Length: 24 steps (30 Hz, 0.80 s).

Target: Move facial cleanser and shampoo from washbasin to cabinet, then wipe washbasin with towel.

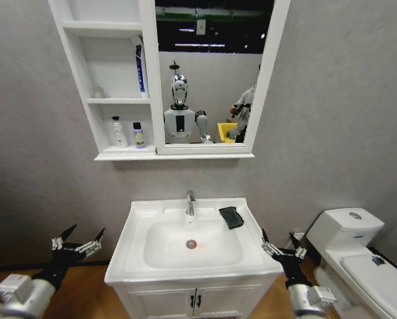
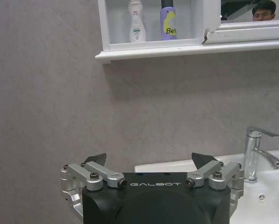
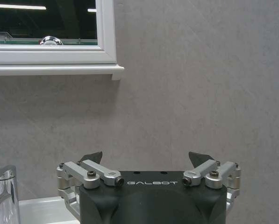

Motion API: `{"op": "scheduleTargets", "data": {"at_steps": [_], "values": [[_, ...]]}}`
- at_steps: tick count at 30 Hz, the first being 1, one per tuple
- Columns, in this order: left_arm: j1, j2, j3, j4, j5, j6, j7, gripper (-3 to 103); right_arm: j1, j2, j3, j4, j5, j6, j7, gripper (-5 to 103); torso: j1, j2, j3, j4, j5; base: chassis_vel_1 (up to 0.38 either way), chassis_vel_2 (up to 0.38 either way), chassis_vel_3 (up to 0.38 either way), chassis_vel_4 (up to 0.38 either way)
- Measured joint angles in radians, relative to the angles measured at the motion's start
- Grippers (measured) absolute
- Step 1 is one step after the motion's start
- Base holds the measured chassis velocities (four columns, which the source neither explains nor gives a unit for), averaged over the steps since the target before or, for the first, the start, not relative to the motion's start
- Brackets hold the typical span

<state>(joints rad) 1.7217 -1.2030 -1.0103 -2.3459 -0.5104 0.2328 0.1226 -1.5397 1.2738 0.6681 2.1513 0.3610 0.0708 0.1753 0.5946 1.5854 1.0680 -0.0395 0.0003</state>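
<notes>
The white washbasin [image 1: 135, 256] with its chrome faucet [image 1: 190, 203] sits below the wall cabinet [image 1: 125, 157]. A dark folded towel [image 1: 231, 216] lies on the basin's back right corner. On the cabinet's lowest shelf stand a white bottle [image 1: 119, 131] and a purple bottle with a dark cap [image 1: 138, 135]; a blue tube [image 1: 139, 70] leans on the middle shelf. Which is the facial cleanser or the shampoo I cannot tell. My left gripper [image 1: 78, 239] hangs open left of the basin. My right gripper [image 1: 282, 244] is open at the basin's right front corner. Both are empty.
A white toilet [image 1: 358, 252] stands close on the right of the vanity [image 1: 185, 302]. The mirror [image 1: 211, 66] joins the shelves on their right. A grey wall runs behind everything. Wooden floor shows left of the vanity.
</notes>
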Motion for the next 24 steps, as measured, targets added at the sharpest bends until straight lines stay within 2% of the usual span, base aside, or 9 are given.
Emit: {"op": "scheduleTargets", "data": {"at_steps": [2, 9, 21, 23, 24], "values": [[-0.011, -0.052, 0.045, -0.02, 0.02, 0.001, 0.001, 100, -0.006, 0.008, -0.001, 0.008, -0.013, -0.005, -0.007, 100, 0.0, 0.0, 0.0, -0.0012, -0.0002, 0.0, 0.0, 0.0, 0.0], [-0.017, -0.114, 0.069, -0.046, 0.048, 0.011, 0.004, 100, -0.012, 0.017, -0.017, 0.003, -0.041, -0.005, -0.019, 100, 0.0, 0.0, 0.0, -0.0005, -0.0001, 0.0, 0.0, 0.0, 0.0], [-0.027, -0.124, 0.071, -0.046, 0.054, 0.021, 0.002, 100, 0.034, 0.014, -0.025, -0.063, -0.038, -0.015, -0.024, 100, 0.0, 0.0, 0.0, -0.0004, -0.0003, 0.0, 0.0, 0.0, 0.0], [-0.027, -0.123, 0.071, -0.046, 0.054, 0.021, 0.002, 100, 0.069, 0.007, -0.014, -0.101, -0.028, -0.028, -0.03, 100, 0.0, 0.0, 0.0, -0.001, -0.0005, 0.0, 0.0, 0.0, 0.0], [-0.028, -0.122, 0.072, -0.045, 0.053, 0.021, 0.001, 100, 0.121, -0.006, -0.016, -0.159, -0.019, -0.045, -0.033, 100, 0.0, 0.0, 0.0, -0.0005, -0.0002, 0.0, 0.0, 0.0, 0.0]]}}
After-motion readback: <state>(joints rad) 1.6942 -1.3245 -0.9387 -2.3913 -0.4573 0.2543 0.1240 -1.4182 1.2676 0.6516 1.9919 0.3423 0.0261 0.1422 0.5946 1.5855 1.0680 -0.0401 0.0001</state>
